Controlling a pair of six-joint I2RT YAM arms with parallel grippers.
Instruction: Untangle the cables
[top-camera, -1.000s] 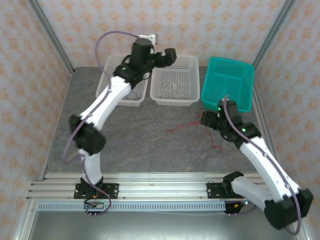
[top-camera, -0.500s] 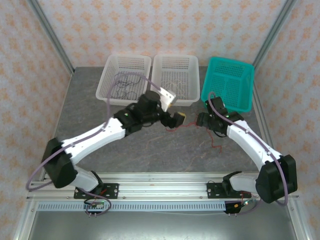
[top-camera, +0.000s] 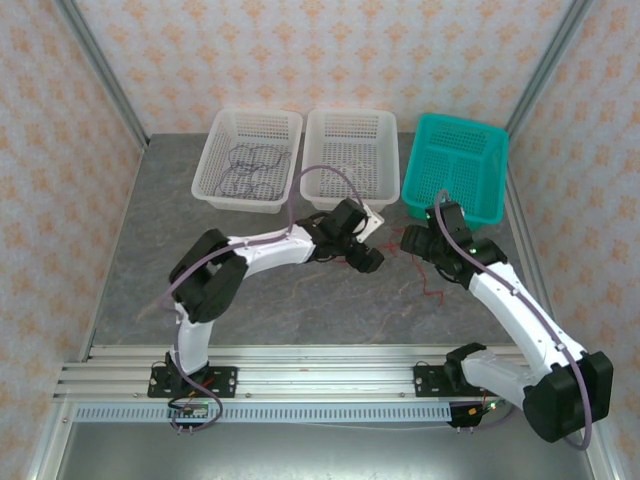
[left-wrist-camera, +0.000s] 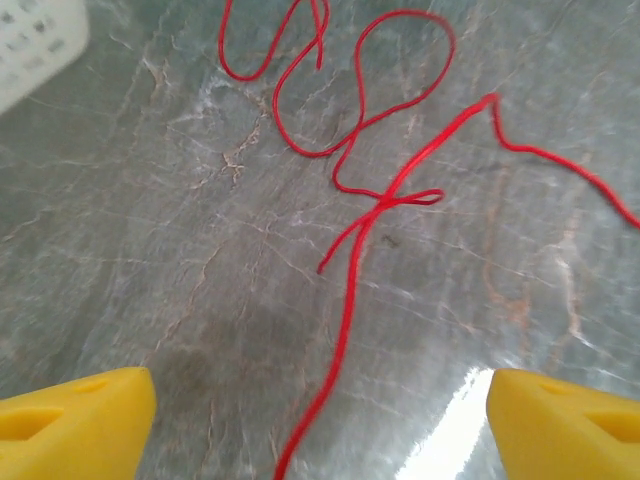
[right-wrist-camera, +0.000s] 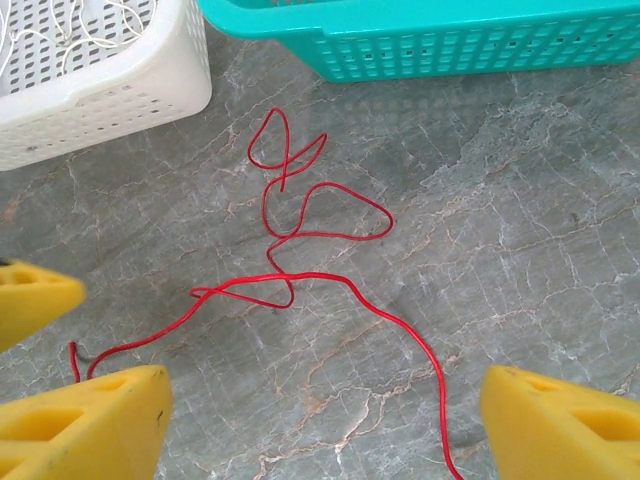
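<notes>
The red cable (left-wrist-camera: 348, 290) is thin, light and floppy, looped on the table (left-wrist-camera: 150, 250). Probably best to pinch it beside where it crosses itself. Both arms' jaws gape wide, holding nothing.

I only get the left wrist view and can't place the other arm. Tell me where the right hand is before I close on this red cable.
Observer: The right hand is open, just right of the tangle, opposite your left hand, with the red cable between them.
Operator: Report what stands beyond the tangle.
Observer: A teal basket stands at the far right of the table.
Operator: Name what is beside it.
Observer: A white basket is beside it, with thin white cables lying inside.
</notes>
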